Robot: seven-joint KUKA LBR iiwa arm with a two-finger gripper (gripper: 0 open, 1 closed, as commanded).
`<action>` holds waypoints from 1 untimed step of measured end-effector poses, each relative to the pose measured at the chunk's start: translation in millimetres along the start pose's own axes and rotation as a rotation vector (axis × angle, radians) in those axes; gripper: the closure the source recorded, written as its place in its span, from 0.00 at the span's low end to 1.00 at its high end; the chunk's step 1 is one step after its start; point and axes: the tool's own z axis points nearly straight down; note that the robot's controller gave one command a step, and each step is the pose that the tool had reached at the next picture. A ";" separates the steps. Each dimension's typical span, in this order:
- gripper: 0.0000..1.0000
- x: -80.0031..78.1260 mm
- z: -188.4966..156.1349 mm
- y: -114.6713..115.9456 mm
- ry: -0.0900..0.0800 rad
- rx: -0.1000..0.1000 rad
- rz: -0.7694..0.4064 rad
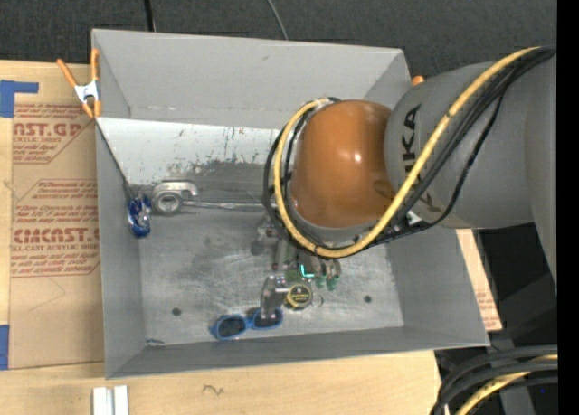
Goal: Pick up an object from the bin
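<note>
The claw hangs below the arm's orange wrist cover, low over the front part of the bin floor; whether it is open or closed cannot be told. Just beside its tip, to the left and close to the front wall, lies a blue looped piece, and a small round gold-and-black thing sits at its right. Well apart, by the left wall, are 1 silver metal fitting and 1 small blue item.
</note>
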 end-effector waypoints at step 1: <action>0.00 -3.1 111.8 -33.9 -0.014 -0.003 -0.001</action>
